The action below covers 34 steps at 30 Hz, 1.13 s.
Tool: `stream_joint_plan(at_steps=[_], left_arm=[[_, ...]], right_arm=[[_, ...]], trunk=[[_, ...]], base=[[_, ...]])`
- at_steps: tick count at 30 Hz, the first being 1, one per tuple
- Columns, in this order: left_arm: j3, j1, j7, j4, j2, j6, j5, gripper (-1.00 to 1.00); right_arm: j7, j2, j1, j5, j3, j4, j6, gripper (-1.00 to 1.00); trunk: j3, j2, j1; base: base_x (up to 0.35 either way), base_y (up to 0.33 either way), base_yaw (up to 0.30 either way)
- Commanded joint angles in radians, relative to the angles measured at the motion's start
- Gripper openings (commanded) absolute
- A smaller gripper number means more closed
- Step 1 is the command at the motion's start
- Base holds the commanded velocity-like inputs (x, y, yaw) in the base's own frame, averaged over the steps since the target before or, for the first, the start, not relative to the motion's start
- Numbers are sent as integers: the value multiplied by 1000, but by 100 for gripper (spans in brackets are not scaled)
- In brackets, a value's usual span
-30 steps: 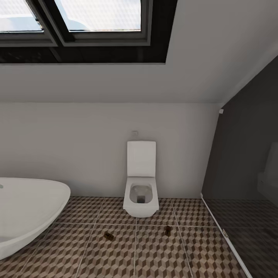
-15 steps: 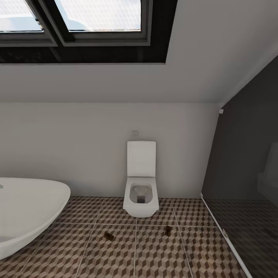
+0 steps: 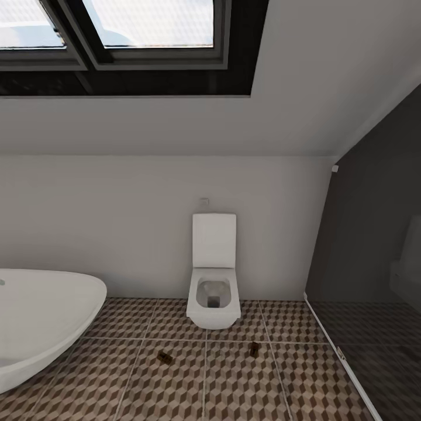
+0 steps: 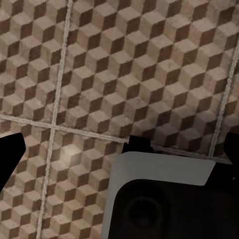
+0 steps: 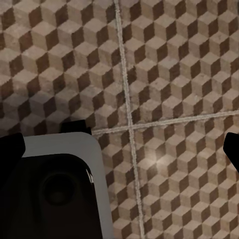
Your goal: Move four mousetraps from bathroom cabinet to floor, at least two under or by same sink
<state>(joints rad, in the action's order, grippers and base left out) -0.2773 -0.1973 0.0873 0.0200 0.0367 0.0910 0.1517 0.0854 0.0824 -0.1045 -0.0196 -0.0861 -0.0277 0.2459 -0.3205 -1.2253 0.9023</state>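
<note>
the head view looks at a white wall under a sloped ceiling with a skylight; a white toilet stands against the wall on the cube-patterned floor; two small dark-brown traps lie flat on the tiles in front of it, one trap toward the left and the other trap toward the right, well apart from each other and near the toilet without touching it; they are too small to make out wire or red marks; a white oval tub fills the lower left, its rim near the left trap; a dark glass panel closes off the right side; the left claw shows two dark fingertips at the frame edges, spread wide apart over bare tiles, holding nothing; the right claw is likewise spread wide over the floor and a grout cross, with nothing between its fingers
</note>
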Motion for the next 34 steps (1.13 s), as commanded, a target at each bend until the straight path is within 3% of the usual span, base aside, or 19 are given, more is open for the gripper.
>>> stream_joint_plan(at_steps=[1,34], left_arm=[[-7,-1,3,-2,0,4,11,100],[-7,-2,3,-2,0,4,10,100]], right_arm=[[-1,0,-1,-2,-7,-3,7,100],[-1,0,-1,-2,-7,-3,7,100]], trunk=[[-1,-1,0],[-1,-1,0]], base=[[0,0,0],[0,0,0]])
